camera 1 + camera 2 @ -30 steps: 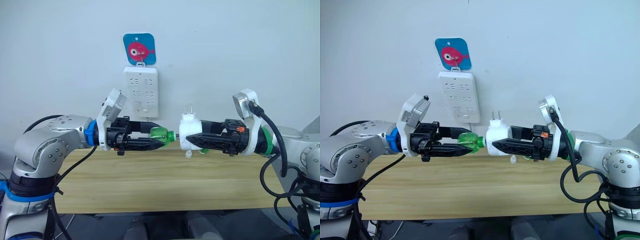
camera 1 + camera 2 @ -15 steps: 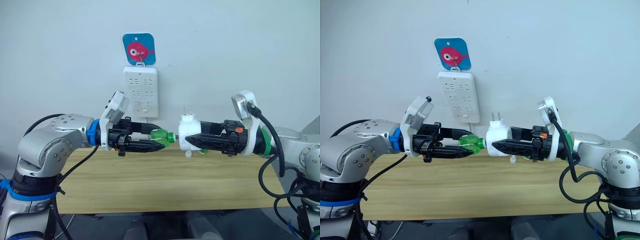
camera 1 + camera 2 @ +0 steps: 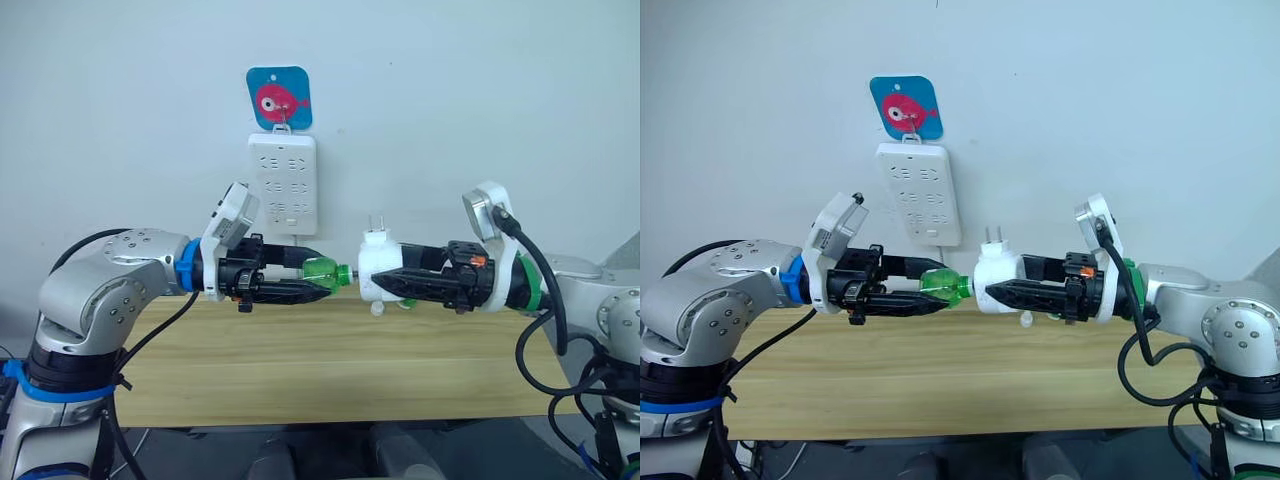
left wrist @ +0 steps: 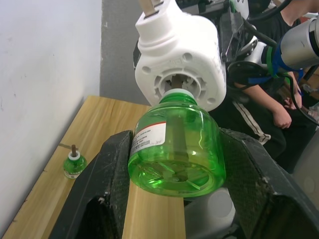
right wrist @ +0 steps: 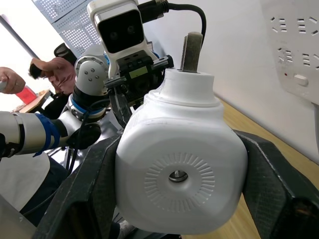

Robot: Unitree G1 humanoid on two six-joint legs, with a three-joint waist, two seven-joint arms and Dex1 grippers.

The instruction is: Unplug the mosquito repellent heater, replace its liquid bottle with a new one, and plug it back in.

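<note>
Left eye view: left end effector (image 3: 325,281) clamps green liquid bottle (image 3: 322,270); right end effector (image 3: 380,283) grips mosquito repellent heater (image 3: 376,270), held above desk (image 3: 300,360), bottle neck at heater's socket, below power strip (image 3: 282,185).

We see small white rounded plastic heater (image 5: 182,177): smooth, slightly glossy shell, metal screw at centre. Translucent green plastic liquid bottle (image 4: 174,147): glossy, with paper label. Black gripper fingers (image 4: 104,191): matt plastic. Pale wooden table top (image 3: 330,365): smooth, matt grain. White wall-mounted power strip (image 3: 282,182): smooth plastic.
</note>
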